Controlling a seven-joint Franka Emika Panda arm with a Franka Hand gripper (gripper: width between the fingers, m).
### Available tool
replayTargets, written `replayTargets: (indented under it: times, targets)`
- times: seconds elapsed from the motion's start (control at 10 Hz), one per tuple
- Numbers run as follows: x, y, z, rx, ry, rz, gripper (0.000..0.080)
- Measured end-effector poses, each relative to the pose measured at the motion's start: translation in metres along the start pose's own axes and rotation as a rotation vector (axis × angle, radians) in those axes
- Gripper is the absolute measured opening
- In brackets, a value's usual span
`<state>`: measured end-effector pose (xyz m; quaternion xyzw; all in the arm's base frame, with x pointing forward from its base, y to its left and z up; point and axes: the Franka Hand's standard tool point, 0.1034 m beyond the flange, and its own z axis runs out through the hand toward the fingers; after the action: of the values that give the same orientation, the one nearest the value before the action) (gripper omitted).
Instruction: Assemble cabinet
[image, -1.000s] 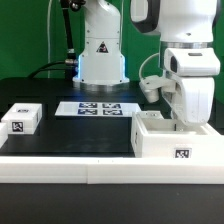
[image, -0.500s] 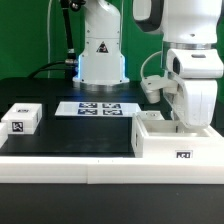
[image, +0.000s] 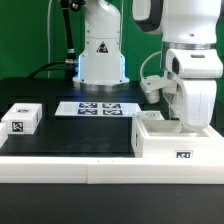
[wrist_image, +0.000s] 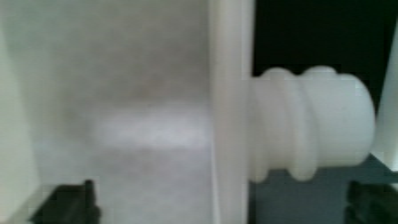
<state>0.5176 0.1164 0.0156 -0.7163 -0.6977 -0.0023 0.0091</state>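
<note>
Cabinet (image: 160, 145): it's sitting on the desk (image: 80, 135) at the exterior view's right, near the front edge. The open side is facing up and one tag is showing on the front face.
Cabinet wall (wrist_image: 125, 110): it's filling the wrist view, its edge running straight between the fingers.
Risk, tipping: if the fingers close off-centre on that thin wall, I'd say the box is going to twist or drag across the desk.
Risk, snagging: a ribbed white cylinder (wrist_image: 317, 120) is sitting just beside the wall; a finger could be catching on it while closing.
End effector (wrist_image: 228, 200): it's reaching down into the cabinet with the fingers spread wide, one on each side of the wall. It's gripping nothing, and I can't tell whether either finger is touching.
Small white tagged panel (image: 20, 120): it's lying well apart, at the exterior view's left.
Marker board (image: 100, 108): it's lying flat between them, farther back.
</note>
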Motion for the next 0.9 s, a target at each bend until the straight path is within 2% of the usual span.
replayTargets:
  times: [0.1,0.2,0.5,0.7,0.9]
  targets:
    - [0.0,-0.001,0.0,0.002,0.0,0.0,0.0727]
    - [0.0,-0.002,0.001,0.005,-0.001,-0.001,0.0784]
    - [0.0,-0.006,0.0,0.001,0.001,0.014,0.0797]
    - [0.0,-0.029,-0.015,-0.01,-0.002,0.033,0.0797]
    - [0.001,-0.045,-0.035,-0.023,-0.007,0.062,0.0797]
